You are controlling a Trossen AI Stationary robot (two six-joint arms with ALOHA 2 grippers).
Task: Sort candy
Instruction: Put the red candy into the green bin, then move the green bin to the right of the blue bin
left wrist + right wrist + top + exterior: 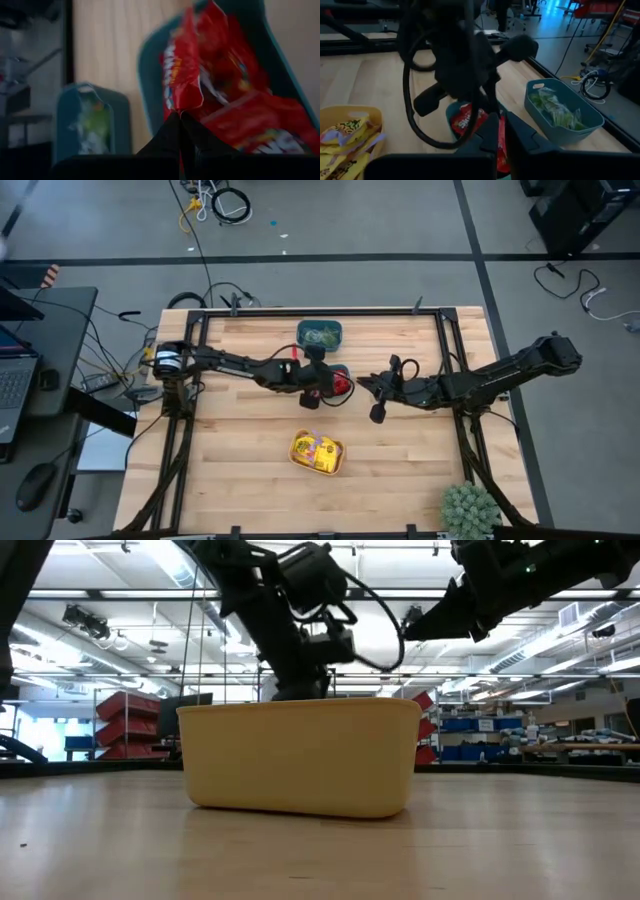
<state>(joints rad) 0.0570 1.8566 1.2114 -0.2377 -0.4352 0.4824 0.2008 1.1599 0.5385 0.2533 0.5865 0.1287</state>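
Left gripper [180, 117] clamped tight on a red candy packet [182, 75] right over the teal bin [150, 70] of reds, right gripper [501, 131] shut with nothing in it, green candy [555, 111] off beside

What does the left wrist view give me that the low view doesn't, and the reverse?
Only the left wrist view: the left pincer shut on a red candy packet above the teal bin of red candy, with the teal bin of green candy beside it. Only the low view: the yellow bin from the side, contents hidden, and the right arm overhead. Both share the wooden table.
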